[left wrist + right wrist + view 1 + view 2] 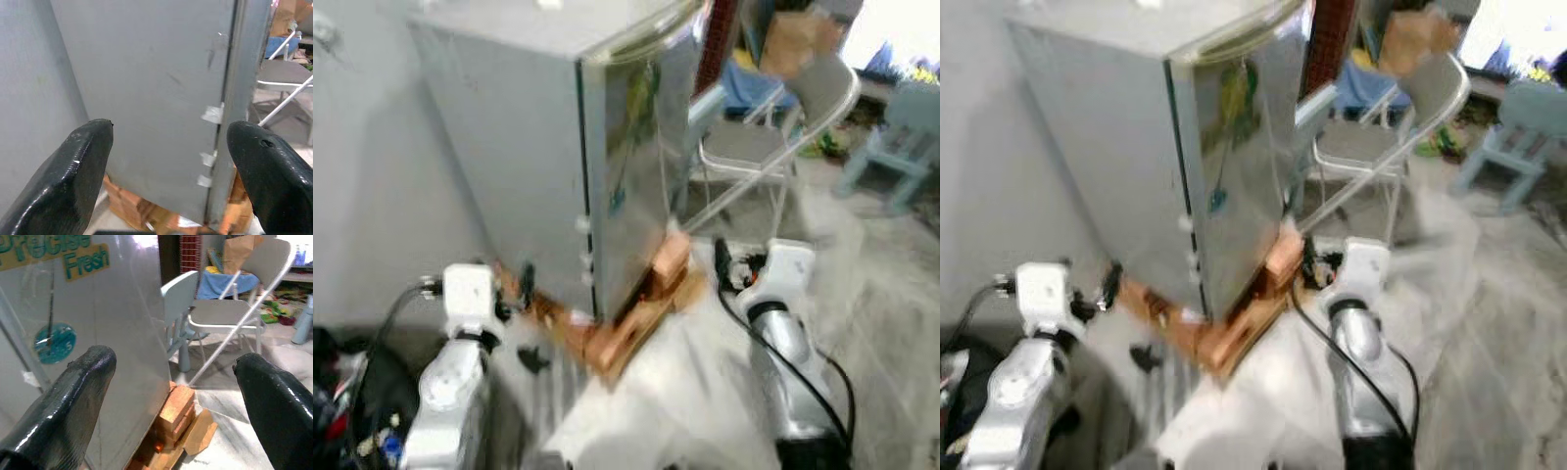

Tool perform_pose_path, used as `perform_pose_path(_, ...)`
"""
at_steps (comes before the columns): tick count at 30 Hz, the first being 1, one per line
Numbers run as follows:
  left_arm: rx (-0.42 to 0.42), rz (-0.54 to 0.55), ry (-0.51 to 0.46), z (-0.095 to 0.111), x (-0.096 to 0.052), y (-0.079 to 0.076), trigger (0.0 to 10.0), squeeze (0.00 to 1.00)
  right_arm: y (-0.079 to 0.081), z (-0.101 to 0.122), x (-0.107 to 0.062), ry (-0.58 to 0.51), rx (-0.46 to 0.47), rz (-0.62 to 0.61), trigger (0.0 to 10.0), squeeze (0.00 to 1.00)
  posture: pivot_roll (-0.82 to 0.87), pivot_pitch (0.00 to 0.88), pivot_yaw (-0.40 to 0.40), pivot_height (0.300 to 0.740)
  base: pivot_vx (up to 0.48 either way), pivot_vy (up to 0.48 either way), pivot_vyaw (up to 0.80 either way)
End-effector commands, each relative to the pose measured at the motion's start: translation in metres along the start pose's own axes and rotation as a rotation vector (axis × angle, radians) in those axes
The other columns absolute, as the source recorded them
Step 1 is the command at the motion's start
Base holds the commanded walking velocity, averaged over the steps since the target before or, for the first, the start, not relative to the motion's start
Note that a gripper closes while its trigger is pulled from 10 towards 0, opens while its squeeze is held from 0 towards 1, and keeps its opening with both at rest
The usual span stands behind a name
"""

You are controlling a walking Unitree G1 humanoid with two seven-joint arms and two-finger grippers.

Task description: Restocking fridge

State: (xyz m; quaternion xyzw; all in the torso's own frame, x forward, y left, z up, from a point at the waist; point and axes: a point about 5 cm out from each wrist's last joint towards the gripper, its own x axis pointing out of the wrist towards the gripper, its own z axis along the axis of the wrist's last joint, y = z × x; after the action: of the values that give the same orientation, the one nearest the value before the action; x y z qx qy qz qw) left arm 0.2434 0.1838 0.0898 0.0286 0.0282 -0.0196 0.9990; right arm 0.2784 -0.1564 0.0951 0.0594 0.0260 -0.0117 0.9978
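The left gripper (168,161) is gaping empty toward the fridge (568,147) side; the right gripper (176,396), also spread, is facing its door edge and the folding chair beyond; head views are blurring the bricks (626,333) underneath.

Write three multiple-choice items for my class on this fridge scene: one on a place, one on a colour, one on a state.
1. What does the fridge stand on?
A. wooden blocks
B. a rug
C. a metal trolley

2. What colour is the round sticker on the fridge door?
A. red
B. teal
C. yellow

3. How are the fingers of the left gripper?
A. shut on a bottle
B. pressed together
C. spread apart, holding nothing

Answers: 1 A, wooden blocks show under its base; 2 B, the right wrist view shows it teal; 3 C, a wide gap lies between them, with the fridge side beyond.
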Motion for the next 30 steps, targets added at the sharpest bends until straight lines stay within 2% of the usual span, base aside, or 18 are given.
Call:
perform_pose_path(1,-0.01,-0.036,-0.034,0.0064,0.0032,-0.0093,10.0,0.0,-0.0117,0.0039,-0.0011,-0.01,-0.013,-0.035,10.0,0.0,0.09,0.0,-0.009,0.74,0.0,0.0,-0.8)
perform_pose_path(3,-0.019,-0.045,-0.044,0.0079,0.0035,-0.0096,10.0,0.0,-0.0118,0.004,-0.0014,-0.011,-0.012,-0.036,10.0,0.0,0.09,0.0,-0.008,0.74,0.0,0.0,-0.72)
perform_pose_path(7,-0.024,-0.06,-0.054,0.0096,0.0036,-0.0107,10.0,0.0,-0.012,0.0043,-0.0017,-0.011,-0.01,-0.038,10.0,0.0,0.09,0.0,-0.008,0.74,0.0,0.0,0.0)
perform_pose_path(11,-0.03,-0.07,-0.062,0.0114,0.0044,-0.0116,10.0,0.0,-0.0116,0.0045,-0.0021,-0.009,-0.012,-0.038,10.0,0.0,0.09,0.002,-0.007,0.74,0.354,0.0,0.0)
perform_pose_path(24,-0.034,-0.084,-0.068,0.0125,0.0047,-0.0135,10.0,0.0,-0.0122,0.0039,-0.0031,-0.004,-0.014,-0.039,10.0,0.0,0.08,0.008,-0.009,0.74,0.376,0.28,-0.73)
perform_pose_path(30,-0.037,-0.084,-0.066,0.0124,0.0053,-0.0141,10.0,0.0,-0.0126,0.0043,-0.0025,-0.003,-0.016,-0.04,10.0,0.0,0.08,0.007,-0.012,0.74,0.248,0.244,-0.2)
